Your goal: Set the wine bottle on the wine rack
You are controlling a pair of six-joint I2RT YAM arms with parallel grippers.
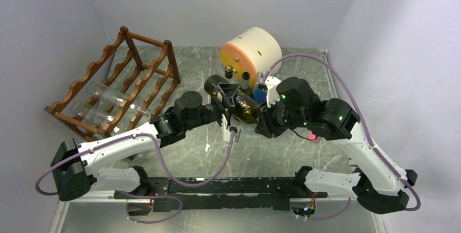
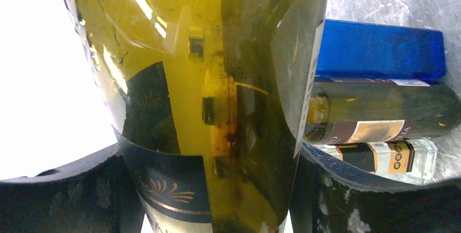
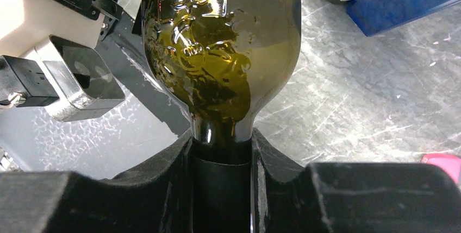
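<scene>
The wine bottle is dark olive-green glass with a dark blue label. It is held off the table at the middle, lying roughly level between both grippers. My left gripper is shut on its wide body, one finger on each side of the glass. My right gripper is shut on its black-capped neck, with the shoulder bulging out ahead of the fingers. The reddish-brown wooden wine rack stands at the far left, well apart from the bottle.
Clear glass bottles lie in the rack. A white and orange drum stands at the back middle, with two upright bottles and a blue box before it. A pink object lies under the right arm.
</scene>
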